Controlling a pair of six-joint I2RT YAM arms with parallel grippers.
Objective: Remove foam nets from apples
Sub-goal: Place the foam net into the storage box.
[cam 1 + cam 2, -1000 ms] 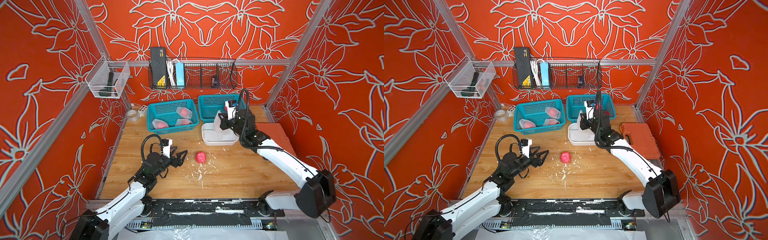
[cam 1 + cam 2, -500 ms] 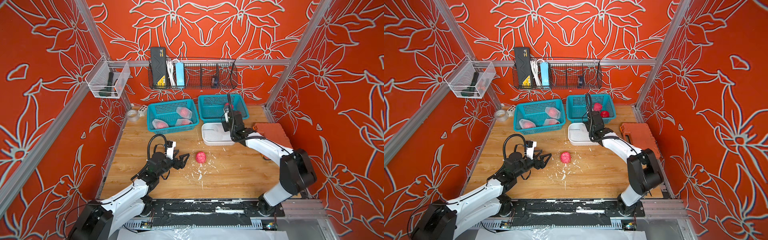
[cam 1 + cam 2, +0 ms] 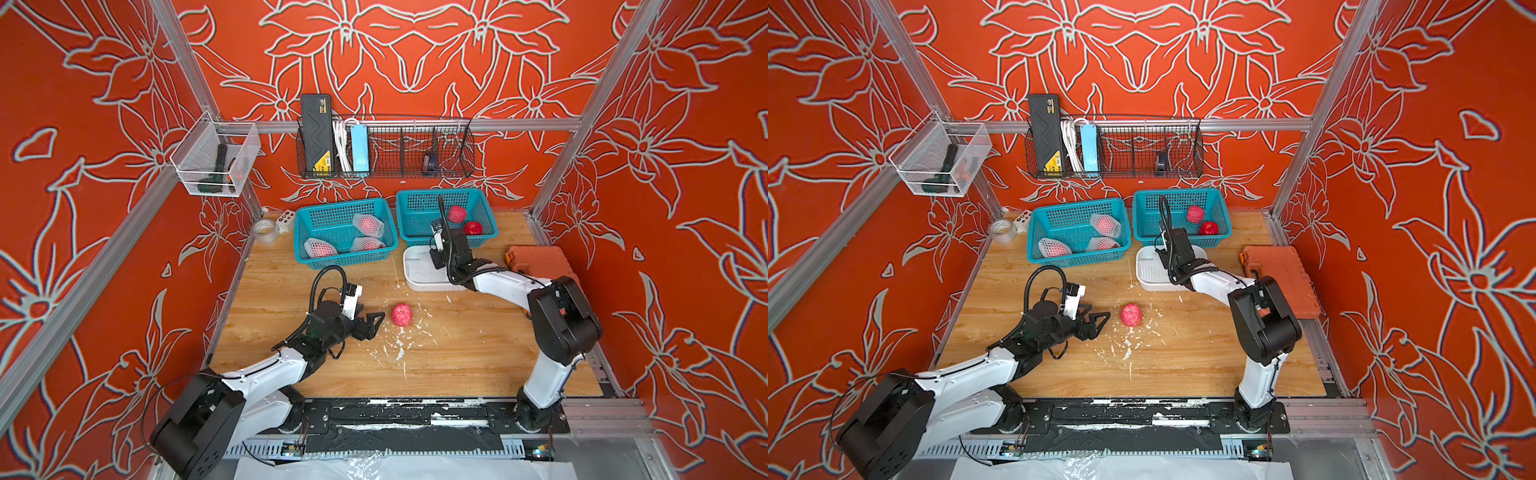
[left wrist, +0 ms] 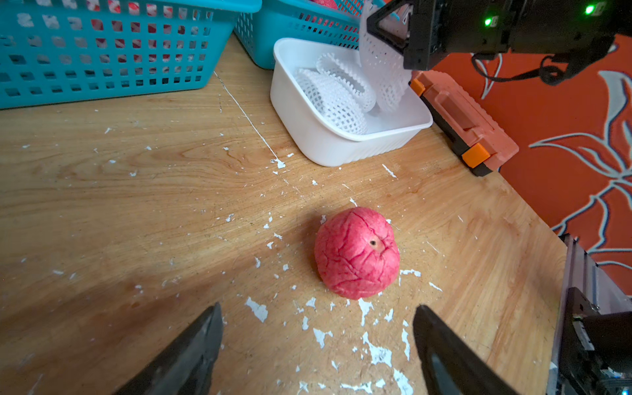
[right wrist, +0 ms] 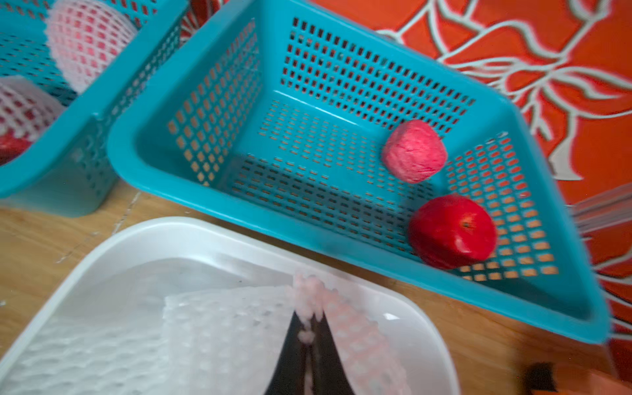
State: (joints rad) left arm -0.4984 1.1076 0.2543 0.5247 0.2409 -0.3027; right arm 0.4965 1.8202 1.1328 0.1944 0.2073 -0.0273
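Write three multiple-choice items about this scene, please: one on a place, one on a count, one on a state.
1. The bare apple in front of the left gripper is:
A) held in the air
B) on the wooden table
C) on the floor

2. How many netted apples lie in the teal basket on the robot's left side?
A) one
B) three
C) five

3. The right gripper is:
A) open and empty
B) shut on a foam net
C) shut on an apple

Answers:
1 B: it rests on the boards, and nothing grips it.
2 B: both top views show three mesh-wrapped fruits there.
3 B: its closed jaws pinch white mesh above the white tray.
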